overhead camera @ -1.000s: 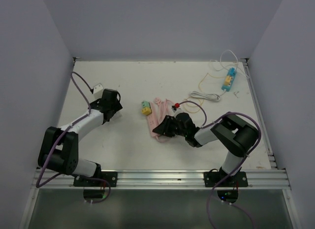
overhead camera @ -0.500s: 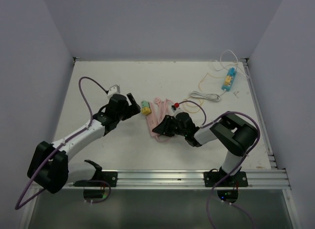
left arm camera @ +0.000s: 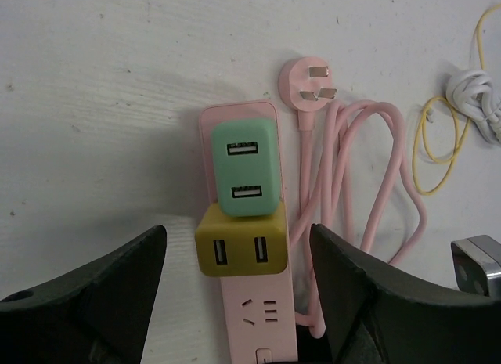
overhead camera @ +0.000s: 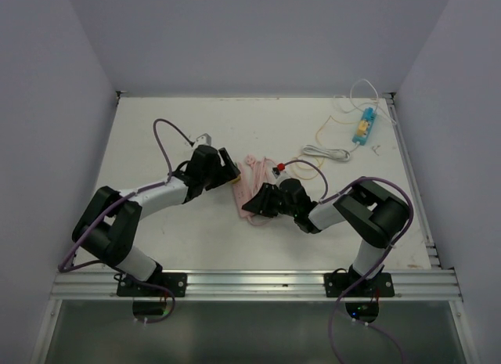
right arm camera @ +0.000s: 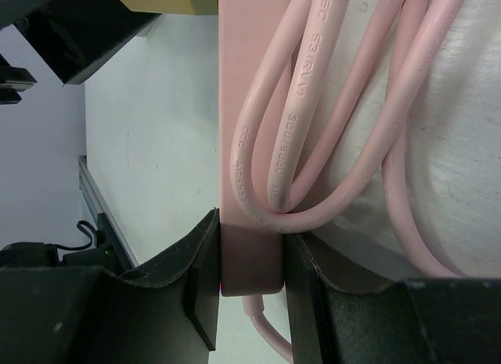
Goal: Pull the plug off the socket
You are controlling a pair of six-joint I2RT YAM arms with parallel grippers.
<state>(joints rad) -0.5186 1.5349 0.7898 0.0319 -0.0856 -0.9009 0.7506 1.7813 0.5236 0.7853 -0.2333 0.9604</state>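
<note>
One each: pink strip (left arm camera: 250,321), blue strip (overhead camera: 362,127), green plug (left arm camera: 244,170); two yellow plugs (left arm camera: 239,250).

Two USB chargers sat plugged into the power strip (left arm camera: 254,321) on the table (left arm camera: 78,66), the near charger (left arm camera: 240,244) touching the far charger (left arm camera: 245,170), with the strip's coiled cord (left arm camera: 368,184) just beside it and its wall plug (left arm camera: 311,81) by the strip's far end. The left fingers (left arm camera: 109,290) stood either side of the near charger, apart from it; the right fingers (right arm camera: 200,274) pressed both sides of the strip's opposite end.
</note>
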